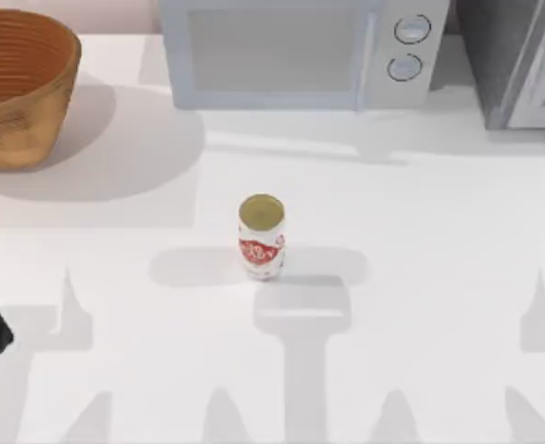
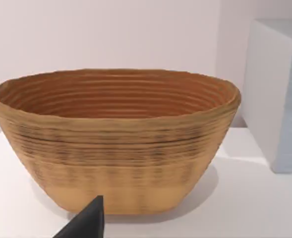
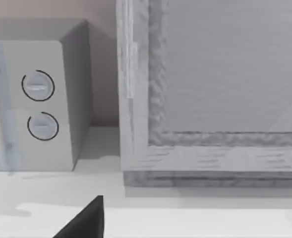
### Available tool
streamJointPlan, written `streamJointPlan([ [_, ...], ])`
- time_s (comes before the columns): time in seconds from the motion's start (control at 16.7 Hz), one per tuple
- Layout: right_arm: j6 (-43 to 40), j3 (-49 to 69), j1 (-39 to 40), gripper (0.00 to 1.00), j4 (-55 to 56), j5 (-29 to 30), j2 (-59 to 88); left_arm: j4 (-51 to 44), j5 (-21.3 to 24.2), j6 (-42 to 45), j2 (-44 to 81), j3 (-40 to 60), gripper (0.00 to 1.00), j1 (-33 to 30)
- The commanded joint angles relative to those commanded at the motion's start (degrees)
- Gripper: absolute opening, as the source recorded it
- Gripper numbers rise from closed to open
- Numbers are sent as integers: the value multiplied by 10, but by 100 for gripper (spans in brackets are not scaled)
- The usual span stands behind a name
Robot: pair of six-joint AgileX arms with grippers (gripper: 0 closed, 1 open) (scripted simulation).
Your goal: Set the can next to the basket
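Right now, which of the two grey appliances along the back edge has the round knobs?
The light grey microwave behind the white-and-red can: two round knobs stacked on its right panel. The darker grey box at the top view's right has none visible.

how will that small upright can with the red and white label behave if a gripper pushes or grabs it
The small red-and-white labelled can stands upright and narrow, so a high push would probably tip it, and then it would likely roll. Its rounded wall looks rigid, perhaps slippery.

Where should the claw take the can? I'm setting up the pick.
Grip the can across its labelled side wall, about mid-height, probably coming from the front edge of the table. It stands upright and alone on the table, round and narrow, so two fingers can close on opposite sides.
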Motion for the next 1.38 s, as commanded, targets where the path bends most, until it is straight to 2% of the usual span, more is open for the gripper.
streamJointPlan([
  [0.3,0,0,0,100,0,0,0,-16,-1,6,33,26,100,-11],
  [0.54,0,0,0,100,0,0,0,-85,2,25,156,122,100,-53],
  [0.9,0,0,0,100,0,0,0,-279,25,61,454,349,100,-147],
  [1.38,0,0,0,100,0,0,0,-584,51,94,905,726,100,-273],
])
